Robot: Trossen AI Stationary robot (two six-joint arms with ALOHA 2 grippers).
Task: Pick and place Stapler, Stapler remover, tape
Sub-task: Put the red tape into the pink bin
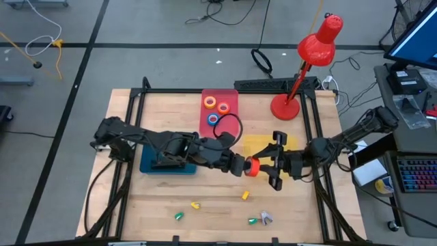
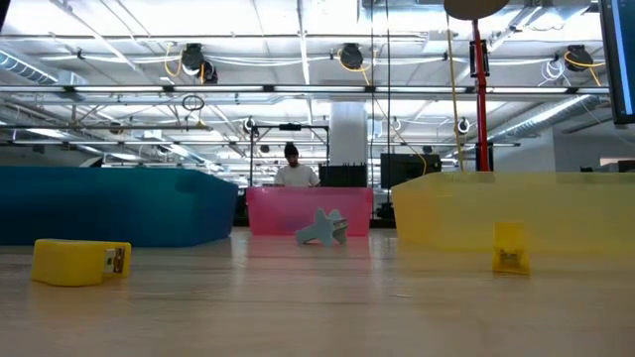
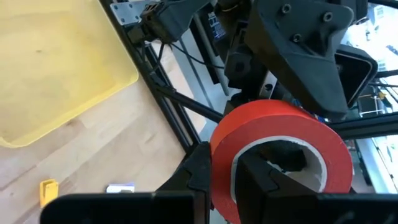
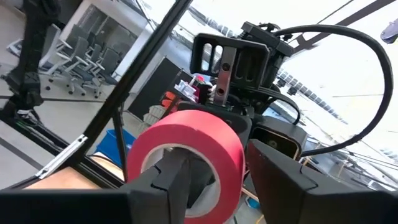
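A red tape roll hangs in the air at the table's middle, between my two grippers. My left gripper comes from the left and is shut on it. My right gripper comes from the right and is open. In the right wrist view one of its fingers stands in the roll's hole and the other outside the wall. I cannot tell whether they touch it. Orange, yellow and blue rolls lie in the red tray. My left gripper pinches the red roll's wall between its two fingers, one finger in the hole and one outside. It comes level from the table's left side. The roll is lifted clear of the table, its hole facing sideways.
A yellow tray lies just behind the grippers, and a blue tray under my left arm. A red desk lamp stands at the far right. Small yellow, green and grey items lie near the front edge.
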